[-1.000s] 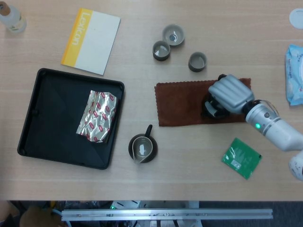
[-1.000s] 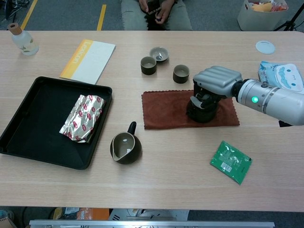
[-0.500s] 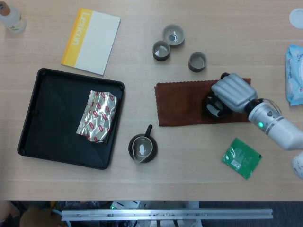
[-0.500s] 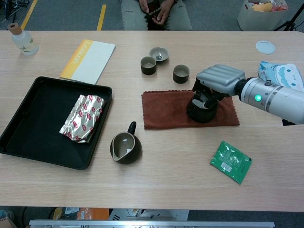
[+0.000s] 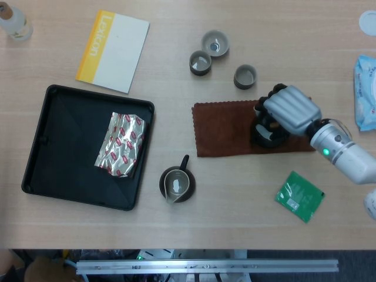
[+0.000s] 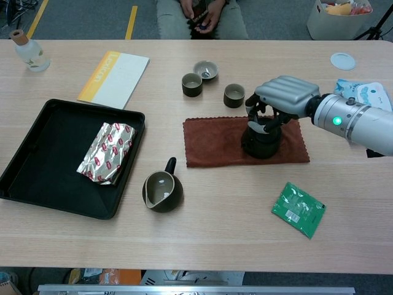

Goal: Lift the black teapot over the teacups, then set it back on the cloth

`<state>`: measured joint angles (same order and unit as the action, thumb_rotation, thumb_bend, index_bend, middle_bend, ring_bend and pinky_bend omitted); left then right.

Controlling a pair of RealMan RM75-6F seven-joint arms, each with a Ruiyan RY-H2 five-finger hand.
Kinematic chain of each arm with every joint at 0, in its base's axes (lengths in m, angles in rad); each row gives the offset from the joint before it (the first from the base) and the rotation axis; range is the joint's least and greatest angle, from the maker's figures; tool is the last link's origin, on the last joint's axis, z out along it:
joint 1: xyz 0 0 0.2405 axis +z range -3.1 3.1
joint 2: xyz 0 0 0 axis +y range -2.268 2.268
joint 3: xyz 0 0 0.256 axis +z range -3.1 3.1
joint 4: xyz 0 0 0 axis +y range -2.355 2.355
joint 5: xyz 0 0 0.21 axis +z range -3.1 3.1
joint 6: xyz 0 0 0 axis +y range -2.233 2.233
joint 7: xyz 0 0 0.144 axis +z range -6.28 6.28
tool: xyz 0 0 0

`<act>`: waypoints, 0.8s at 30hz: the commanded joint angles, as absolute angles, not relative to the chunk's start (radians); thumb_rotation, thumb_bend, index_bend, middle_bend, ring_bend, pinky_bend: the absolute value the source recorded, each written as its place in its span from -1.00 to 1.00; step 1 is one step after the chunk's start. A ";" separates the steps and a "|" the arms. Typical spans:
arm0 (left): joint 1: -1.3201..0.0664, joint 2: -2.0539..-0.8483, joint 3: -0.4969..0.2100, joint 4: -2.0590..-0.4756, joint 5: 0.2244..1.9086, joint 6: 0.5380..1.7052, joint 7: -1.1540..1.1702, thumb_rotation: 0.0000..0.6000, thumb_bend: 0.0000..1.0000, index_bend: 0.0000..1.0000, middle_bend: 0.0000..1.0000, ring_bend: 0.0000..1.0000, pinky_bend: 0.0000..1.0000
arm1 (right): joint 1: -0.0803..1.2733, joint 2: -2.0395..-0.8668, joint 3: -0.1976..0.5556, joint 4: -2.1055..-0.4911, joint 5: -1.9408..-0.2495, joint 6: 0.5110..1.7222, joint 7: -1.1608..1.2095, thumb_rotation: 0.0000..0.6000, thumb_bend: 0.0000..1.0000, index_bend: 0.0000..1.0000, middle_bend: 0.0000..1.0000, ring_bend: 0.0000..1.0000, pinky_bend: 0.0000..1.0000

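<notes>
The black teapot [image 5: 267, 134] [image 6: 261, 142] stands on the right half of the brown cloth [image 5: 223, 126] [image 6: 215, 141]. My right hand [image 5: 291, 108] [image 6: 284, 95] hovers over its far right side, fingers curled down onto the pot's top. Whether they grip it is hidden under the hand. Three teacups [image 5: 200, 61] [image 5: 215, 43] [image 5: 245, 76] sit just beyond the cloth, also seen from the chest as teacups [image 6: 192, 85] [image 6: 206, 69] [image 6: 234, 94]. My left hand appears in neither view.
A dark pitcher [image 5: 177, 183] [image 6: 162, 190] sits in front of the cloth. The black tray [image 5: 35, 141] [image 6: 24, 153] on the left holds a foil packet [image 5: 121, 144]. A green packet [image 5: 299, 196], yellow booklet [image 5: 113, 50], bottle [image 5: 14, 20] and wipes pack [image 5: 365, 91] lie around.
My right hand has risen and shifted away from me toward the cups, uncovering more of the teapot. The teapot has stayed in place on the cloth.
</notes>
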<state>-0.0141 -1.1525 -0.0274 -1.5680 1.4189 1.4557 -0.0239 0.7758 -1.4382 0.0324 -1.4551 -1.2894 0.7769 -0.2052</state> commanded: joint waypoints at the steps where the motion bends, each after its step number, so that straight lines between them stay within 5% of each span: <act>1: -0.014 -1.152 -0.028 -1.568 1.419 1.457 -0.023 1.00 -0.50 -0.70 -0.56 -0.80 -0.87 | 0.773 -1.434 0.034 -1.460 -1.295 0.785 -0.209 0.22 -0.18 -0.10 -0.21 -0.32 -0.56; 11: -0.017 -1.138 -0.037 -1.593 1.408 1.458 -0.006 1.00 -0.50 -0.70 -0.56 -0.80 -0.87 | 0.752 -1.429 0.047 -1.472 -1.307 0.852 -0.249 0.22 -0.17 -0.34 -0.47 -0.61 -0.74; 17: -0.025 -1.132 -0.039 -1.586 1.438 1.470 -0.020 1.00 -0.50 -0.70 -0.56 -0.80 -0.87 | 0.703 -1.416 0.069 -1.506 -1.269 0.951 -0.300 0.90 -0.17 -0.34 -0.46 -0.61 -0.74; 24: -0.035 -1.129 -0.038 -1.586 1.477 1.485 -0.029 1.00 -0.50 -0.69 -0.56 -0.80 -0.87 | 0.600 -1.355 0.077 -1.585 -1.248 1.129 -0.364 1.00 -0.17 -0.34 -0.39 -0.60 -0.74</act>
<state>-0.0328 -1.1298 -0.0376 -1.5856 1.4731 1.4825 -0.0271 0.6370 -1.3828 0.0736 -1.5516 -1.2586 1.0830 -0.3405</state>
